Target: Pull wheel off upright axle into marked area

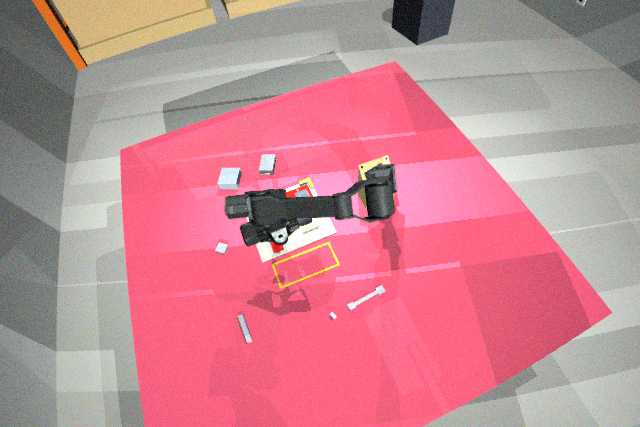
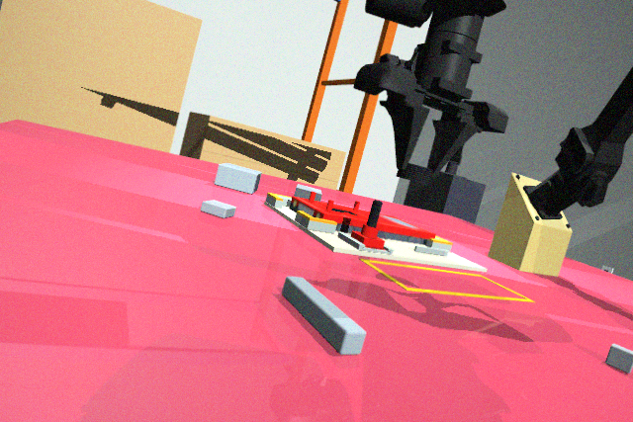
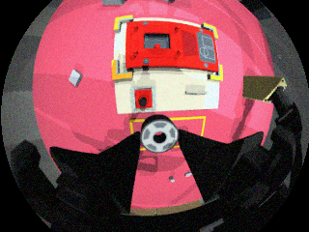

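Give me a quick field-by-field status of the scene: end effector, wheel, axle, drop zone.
end effector: shut on the wheel, raised well above the board
wheel: light grey, gripped between the fingers, clear of the axle
axle: dark, upright on its red base, bare
board: white plate with red fixture, beside the marked area
marked area: yellow outline on the pink mat, nothing inside it
wheel versus marked area: appears near its board-side edge in the wrist view, not yet lowered
loose grey blocks: scattered on the mat, outside the outline

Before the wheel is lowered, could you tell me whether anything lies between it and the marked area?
Nothing visible does: the gripper holds the wheel above the table, and the yellow-outlined area shows only shadow inside; the axle stands beside it.
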Tool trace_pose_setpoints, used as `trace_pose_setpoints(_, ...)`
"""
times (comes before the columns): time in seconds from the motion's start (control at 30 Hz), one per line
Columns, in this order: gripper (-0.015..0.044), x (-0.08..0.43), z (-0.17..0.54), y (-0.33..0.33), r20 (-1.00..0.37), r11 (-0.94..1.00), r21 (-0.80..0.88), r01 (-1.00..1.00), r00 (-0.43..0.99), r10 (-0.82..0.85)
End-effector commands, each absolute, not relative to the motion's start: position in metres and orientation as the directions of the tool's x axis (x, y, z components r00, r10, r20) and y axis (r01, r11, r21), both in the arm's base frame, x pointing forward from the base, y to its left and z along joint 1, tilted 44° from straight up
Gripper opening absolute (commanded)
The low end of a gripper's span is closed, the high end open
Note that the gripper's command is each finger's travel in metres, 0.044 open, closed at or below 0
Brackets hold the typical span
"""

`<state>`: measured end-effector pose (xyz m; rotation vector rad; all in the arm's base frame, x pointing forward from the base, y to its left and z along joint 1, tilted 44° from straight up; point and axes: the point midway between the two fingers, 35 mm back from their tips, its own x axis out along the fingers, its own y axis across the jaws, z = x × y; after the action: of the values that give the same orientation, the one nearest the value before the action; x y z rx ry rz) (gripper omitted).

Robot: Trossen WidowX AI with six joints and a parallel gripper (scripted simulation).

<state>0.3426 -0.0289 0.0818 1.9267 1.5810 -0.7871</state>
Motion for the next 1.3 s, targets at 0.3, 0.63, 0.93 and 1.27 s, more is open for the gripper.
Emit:
trace_pose_setpoints(0.3,0.0000,0.318,0.115,0.005,-0.716,-0.187,0.033,0.982,0.154,0.681)
trace_pose_setpoints(0.63,0.0000,0.309,0.119,0.021,-0.715,-0.186,0.035,0.982,0.155,0.682)
trace_pose_setpoints(0.93,0.0000,0.314,0.101,0.037,-0.716,-0.186,0.035,0.982,0.155,0.681)
trace_pose_setpoints(1.27,0.0000,0.323,0.063,0.074,-0.715,-0.186,0.036,0.982,0.155,0.682)
